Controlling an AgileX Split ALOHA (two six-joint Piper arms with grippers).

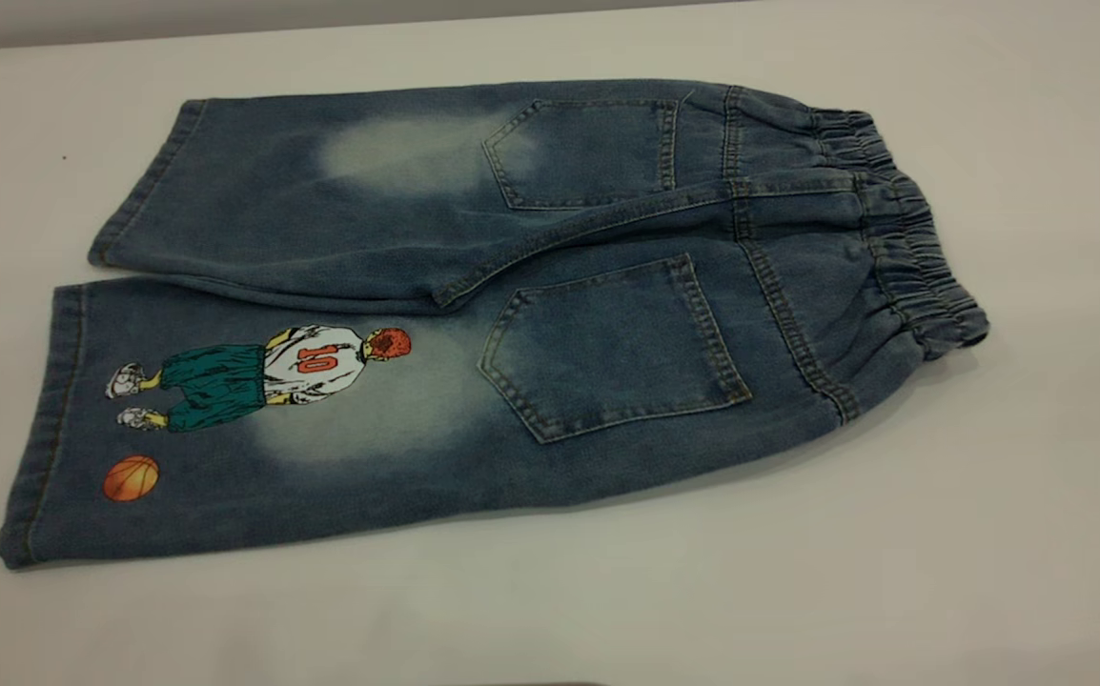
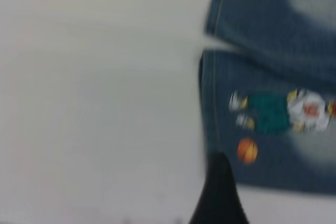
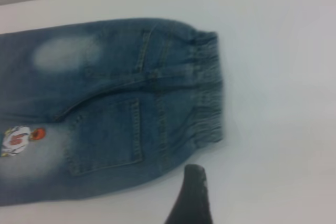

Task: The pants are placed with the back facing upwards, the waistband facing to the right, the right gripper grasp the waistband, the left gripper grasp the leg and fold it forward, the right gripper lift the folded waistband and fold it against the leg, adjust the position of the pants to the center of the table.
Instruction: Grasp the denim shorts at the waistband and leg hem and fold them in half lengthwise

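The pants lie flat on the white table, back pockets up. The ruffled waistband points right. The printed leg, with the number-10 player and orange ball, is the nearer one at the left. Neither gripper shows in the exterior view. In the left wrist view my left gripper hovers beside the hem of the printed leg, one black finger showing, nothing held. In the right wrist view my right gripper hangs over bare table just off the waistband, one dark finger showing.
The plain leg lies farther back, partly overlapping the printed one at the crotch. Bare white tabletop surrounds the pants on all sides. The table's far edge runs along the top of the exterior view.
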